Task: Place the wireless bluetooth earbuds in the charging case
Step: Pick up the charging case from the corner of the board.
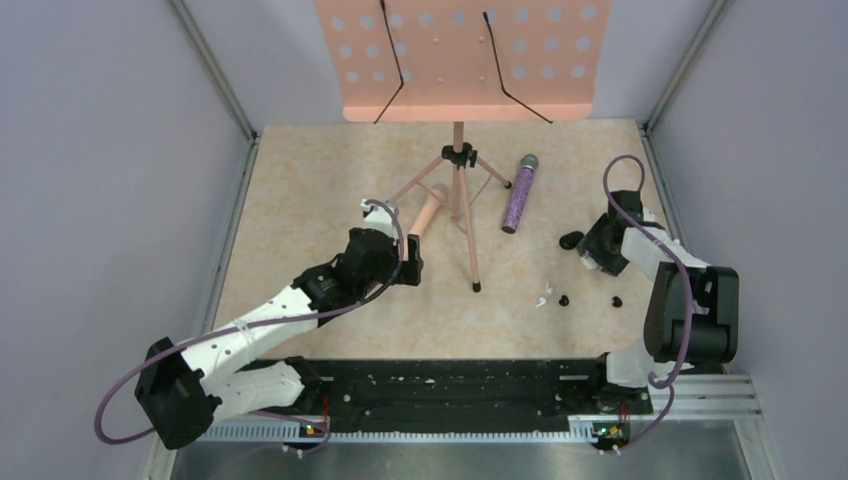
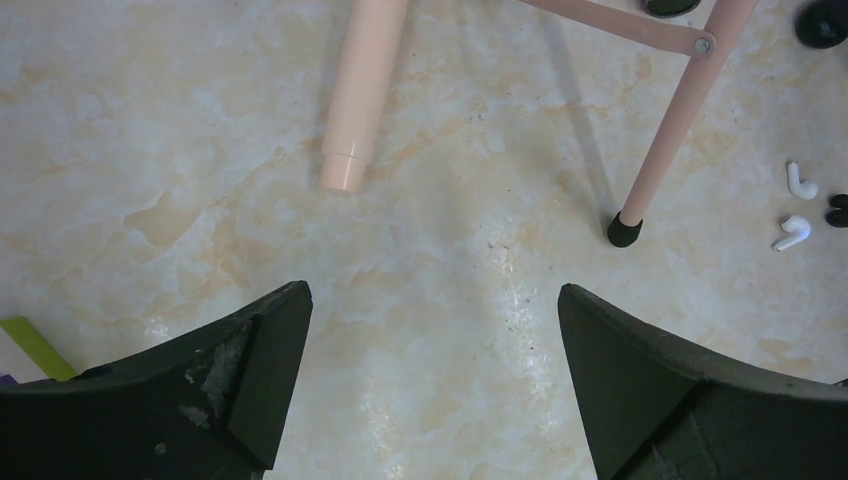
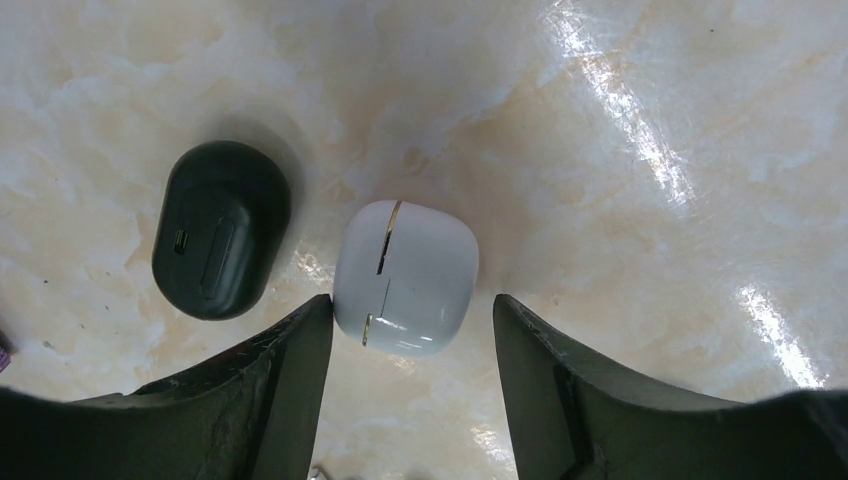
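Two tiny white earbuds (image 2: 792, 233) lie close together on the marble table, right of the stand's foot; in the top view they show as a white speck (image 1: 541, 298). The black oval charging case (image 3: 220, 228) lies shut on the table, also visible in the top view (image 1: 571, 240), just left of my right gripper (image 1: 592, 254). My right gripper (image 3: 412, 300) is open, its fingertips either side of the near end of a white rounded-square case (image 3: 405, 277) with a gold hinge. My left gripper (image 2: 432, 295) is open and empty over bare table (image 1: 412, 262).
A pink music stand (image 1: 460, 60) stands at the back on a tripod (image 1: 462, 205), one foot (image 2: 624, 230) near the earbuds. A loose pink tube (image 2: 360, 90) and a glittery purple microphone (image 1: 519, 194) lie beside it. Two small black pieces (image 1: 563, 299) lie near the earbuds.
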`<state>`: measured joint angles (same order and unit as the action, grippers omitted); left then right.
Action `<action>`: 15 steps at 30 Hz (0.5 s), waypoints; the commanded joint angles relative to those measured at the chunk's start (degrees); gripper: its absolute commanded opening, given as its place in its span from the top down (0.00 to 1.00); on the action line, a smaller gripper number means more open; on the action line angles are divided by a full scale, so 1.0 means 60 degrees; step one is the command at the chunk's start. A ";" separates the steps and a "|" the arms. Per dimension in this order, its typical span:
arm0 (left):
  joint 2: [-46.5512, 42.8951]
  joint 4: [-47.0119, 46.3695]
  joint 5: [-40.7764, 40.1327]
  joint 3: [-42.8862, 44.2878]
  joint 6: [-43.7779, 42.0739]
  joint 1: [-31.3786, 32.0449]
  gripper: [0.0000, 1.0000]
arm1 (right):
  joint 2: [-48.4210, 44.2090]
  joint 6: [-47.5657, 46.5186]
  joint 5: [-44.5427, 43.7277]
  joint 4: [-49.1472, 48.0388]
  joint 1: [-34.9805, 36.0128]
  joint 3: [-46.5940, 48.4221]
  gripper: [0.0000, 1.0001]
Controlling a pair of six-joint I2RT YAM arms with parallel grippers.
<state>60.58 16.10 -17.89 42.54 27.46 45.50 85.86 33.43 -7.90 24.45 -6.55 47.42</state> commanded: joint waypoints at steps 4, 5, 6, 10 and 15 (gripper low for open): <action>0.0281 0.0007 -0.0234 0.0650 -0.0179 0.0020 0.01 | 0.0463 -0.0470 -0.0422 -0.0574 -0.0045 -0.0023 0.39; 0.0276 0.0032 -0.0271 0.0655 -0.0164 0.0024 0.01 | 0.0546 -0.0538 -0.0464 -0.0588 -0.0040 0.0007 0.39; 0.0262 0.0045 -0.0314 0.0658 -0.0135 0.0020 0.01 | 0.0598 -0.0597 -0.0548 -0.0588 -0.0048 0.0047 0.41; 0.0181 0.0266 -0.0624 0.0735 0.0463 0.0021 0.01 | 0.0313 -0.0802 -0.0581 -0.0571 -0.0052 0.0024 0.53; 0.0148 0.0587 -0.0483 0.0972 0.1438 0.0021 0.01 | -0.0921 -0.0889 0.0152 -0.0438 -0.0037 -0.0510 0.61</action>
<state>62.28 18.74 -20.16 45.08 30.92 45.50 86.91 29.39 -9.43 21.87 -6.52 46.44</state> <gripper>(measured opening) 0.990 0.466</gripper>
